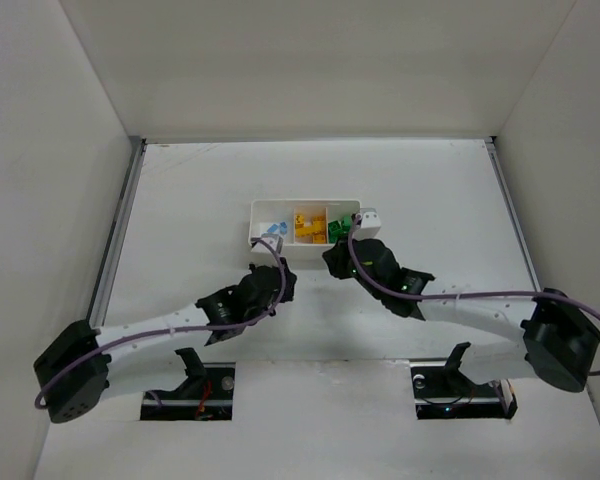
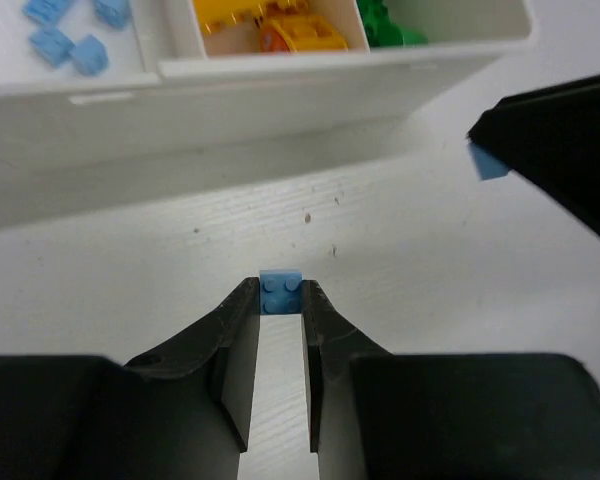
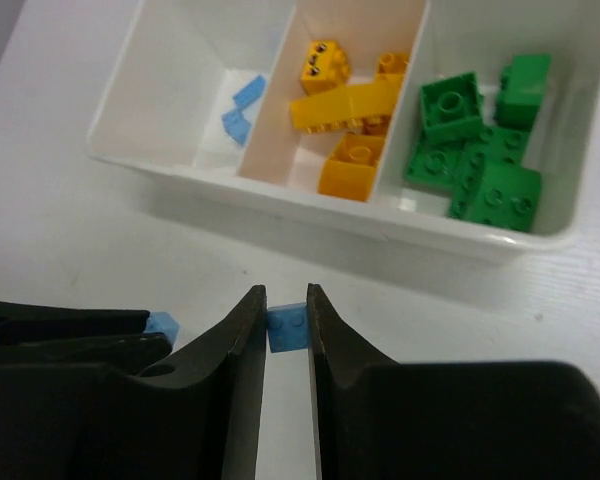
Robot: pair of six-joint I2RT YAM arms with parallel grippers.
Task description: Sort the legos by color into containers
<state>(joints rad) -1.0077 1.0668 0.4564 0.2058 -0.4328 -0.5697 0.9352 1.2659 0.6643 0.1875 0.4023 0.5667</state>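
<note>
Two grips | left gripper [image 2: 280, 296] pinches blue lego [image 2: 281, 285], right gripper [image 3: 285, 305] second blue lego [image 3: 287, 330] | best: lift over near wall of tray [image 2: 280, 95], release in left-end compartment [image 3: 180, 110].

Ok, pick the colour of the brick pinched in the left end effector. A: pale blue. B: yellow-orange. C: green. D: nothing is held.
A: the left wrist view shows the left end effector closed on a pale blue brick, its studs showing between the fingertips.

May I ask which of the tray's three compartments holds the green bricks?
The right-end compartment in the top view; the middle holds yellow bricks, the left end blue ones.
</note>
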